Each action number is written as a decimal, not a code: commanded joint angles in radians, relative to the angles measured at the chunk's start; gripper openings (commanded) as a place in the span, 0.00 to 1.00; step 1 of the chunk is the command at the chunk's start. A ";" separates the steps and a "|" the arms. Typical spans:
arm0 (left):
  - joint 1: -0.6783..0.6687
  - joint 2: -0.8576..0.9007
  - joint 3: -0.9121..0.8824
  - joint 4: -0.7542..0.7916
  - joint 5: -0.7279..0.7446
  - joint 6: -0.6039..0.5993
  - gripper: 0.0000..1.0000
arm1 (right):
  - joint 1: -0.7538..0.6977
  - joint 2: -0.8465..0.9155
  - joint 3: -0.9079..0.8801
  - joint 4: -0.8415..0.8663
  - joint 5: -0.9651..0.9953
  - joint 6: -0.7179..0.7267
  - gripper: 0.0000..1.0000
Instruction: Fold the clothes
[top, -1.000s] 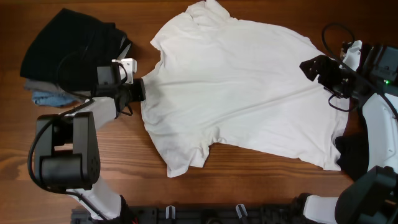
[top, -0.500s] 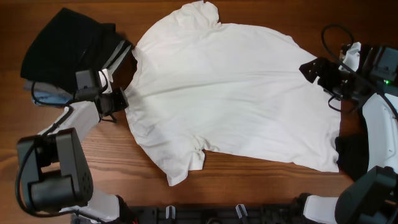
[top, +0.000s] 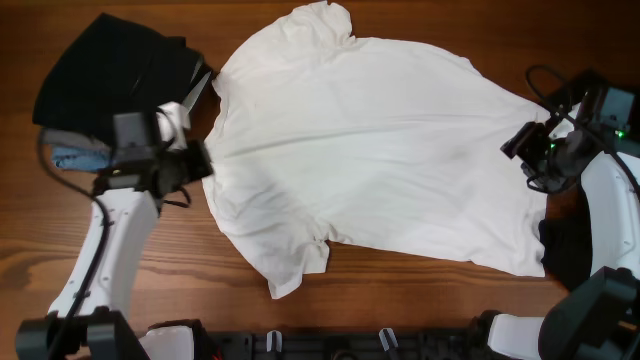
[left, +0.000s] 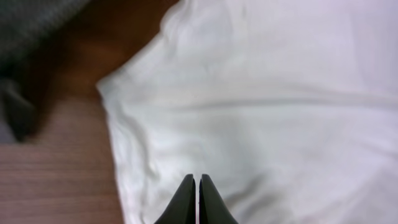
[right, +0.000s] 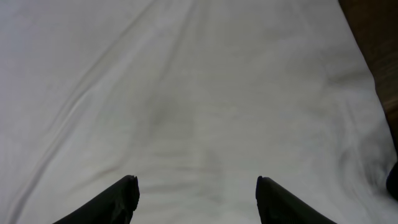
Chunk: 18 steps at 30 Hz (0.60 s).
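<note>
One white T-shirt (top: 370, 150) is lying spread open across the middle of the wooden table (top: 400, 300), neck end toward the left arm, hem end toward the right arm; no print is being shown on the upper face

No fold is being seen anywhere in it. Both sleeves are lying out: the near sleeve (top: 295, 265) is curling and bunching at its end, the far sleeve (top: 325, 20) is rumpling at the table's far side. Long shallow creases are running across the body. The task is being judged as barely begun: the cloth is only being laid out and smoothed, and every fold of this shirt is being left to do

The left gripper (top: 200, 160) is being held at the shirt's neck edge with its fingers pressed together; in the left wrist view no cloth is being seen pinched between them, though the tips are blurred. The right gripper (top: 518, 150) is being held over the hem end, fingers spread wide, only flat cloth showing beneath, nothing being gripped

Count being taken:
- white T-shirt: one
- black garment (top: 100, 70): one, heaped at the far left, just beside the shirt's shoulder, not yet being handled
- blue cloth (top: 72, 158): one, peeking from under that heap
- dark cloth (top: 565, 250): one, by the right arm, partly hidden, kind not being made out
- grippers: two
</note>
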 joint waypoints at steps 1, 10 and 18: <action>-0.092 0.072 -0.053 -0.059 0.038 -0.014 0.04 | 0.002 -0.018 -0.035 -0.001 0.036 0.037 0.65; -0.081 0.280 -0.147 0.045 -0.076 -0.280 0.04 | 0.002 -0.018 -0.035 -0.001 0.036 0.032 0.65; 0.108 0.312 -0.146 -0.097 -0.282 -0.376 0.04 | 0.002 -0.018 -0.035 -0.001 0.059 0.036 0.72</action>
